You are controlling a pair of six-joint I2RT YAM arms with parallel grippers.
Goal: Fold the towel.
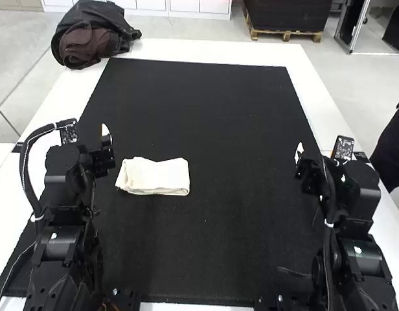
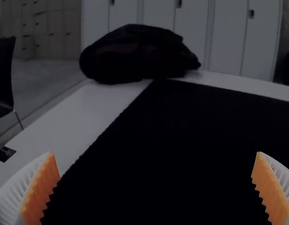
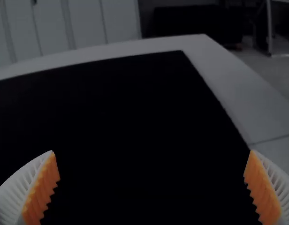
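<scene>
Both your left gripper (image 2: 155, 153) and right gripper (image 3: 152, 152) have fingers apart; the towel (image 1: 155, 176) lies folded at left, with seemingly nothing left to fold

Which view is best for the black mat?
High view: it takes in most of the black mat, both far corners included, with the folded towel on it. Left wrist view: the far corner by the dark bag and one side edge. Right wrist view: the other far corner and side edge.
</scene>
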